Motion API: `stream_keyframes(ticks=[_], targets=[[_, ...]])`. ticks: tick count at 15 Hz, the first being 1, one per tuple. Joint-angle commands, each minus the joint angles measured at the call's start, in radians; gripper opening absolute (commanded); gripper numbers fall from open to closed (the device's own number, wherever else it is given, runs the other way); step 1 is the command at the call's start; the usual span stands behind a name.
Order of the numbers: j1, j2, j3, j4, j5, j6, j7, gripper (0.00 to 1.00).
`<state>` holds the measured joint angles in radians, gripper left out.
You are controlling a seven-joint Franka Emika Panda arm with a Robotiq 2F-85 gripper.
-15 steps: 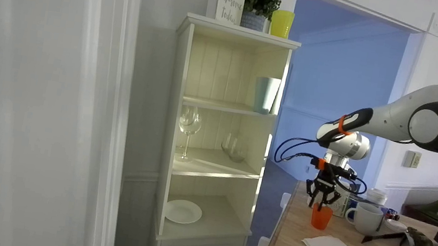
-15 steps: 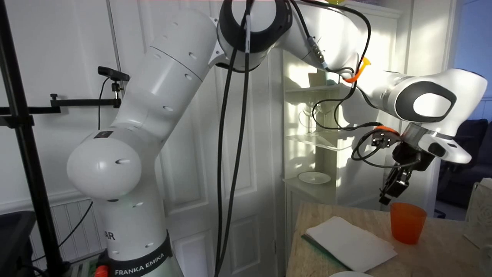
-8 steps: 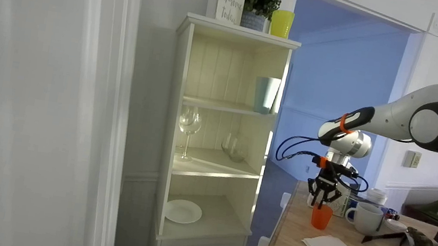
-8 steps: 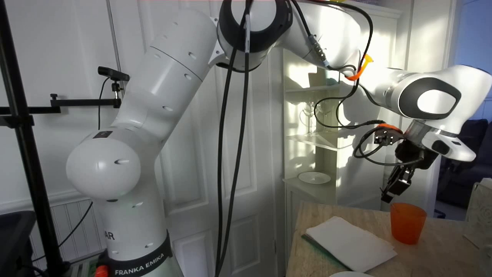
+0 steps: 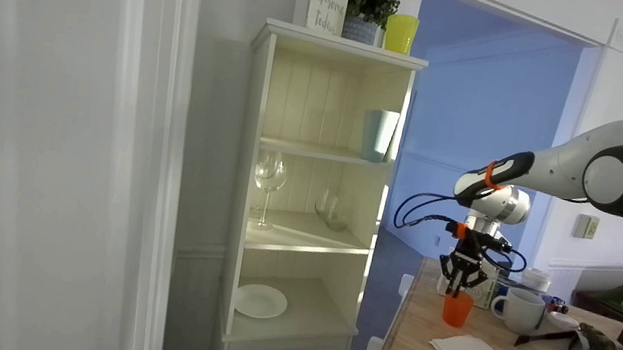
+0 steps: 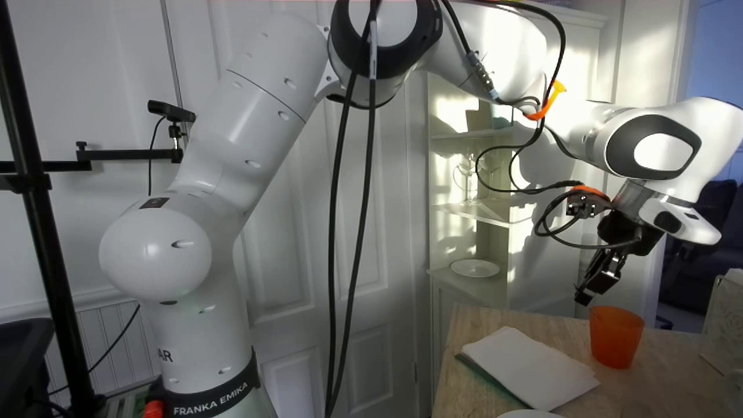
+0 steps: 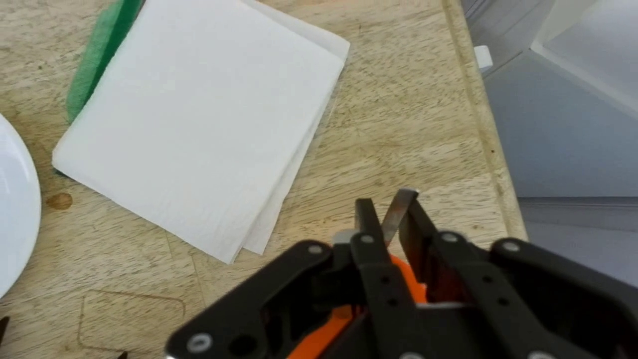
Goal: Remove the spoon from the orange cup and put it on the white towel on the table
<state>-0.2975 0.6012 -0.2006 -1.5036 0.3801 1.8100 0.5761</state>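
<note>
Jaws astride the slim, tilted, shiny metallic spoon handle (image 7: 398, 213), grip or mere gap unclear

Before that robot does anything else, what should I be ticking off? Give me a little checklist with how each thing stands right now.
1. Spoon between the jaws of the gripper: ok; its handle shows there in the wrist view.
2. Grip firm enough to lift: cannot tell; the jaws are close to the handle, but firm contact isn't clear.
3. Spoon's lower end free of the orange cup: cannot tell; no view shows that end clearly.
4. Cup upright on the table: ok, in both exterior views.
5. White towel lying flat, apart from the cup: ok.
</note>
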Motion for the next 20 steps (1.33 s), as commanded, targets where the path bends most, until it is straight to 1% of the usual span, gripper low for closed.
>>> stream_keyframes(ticks=[1,2,3,5,14,20], targets=[[-0.010,0.013,-0.002,0.038,0.020,-0.048,0.006,0.11],[-0.010,0.010,-0.003,0.039,0.020,-0.052,0.007,0.05],[-0.011,0.007,-0.004,0.039,0.020,-0.058,0.009,0.08],[-0.012,0.003,-0.006,0.043,0.020,-0.064,0.010,0.09],[-0.018,-0.019,-0.016,0.075,0.020,-0.114,0.026,0.08],[-0.009,-0.058,-0.020,0.064,0.023,-0.161,0.099,0.08]])
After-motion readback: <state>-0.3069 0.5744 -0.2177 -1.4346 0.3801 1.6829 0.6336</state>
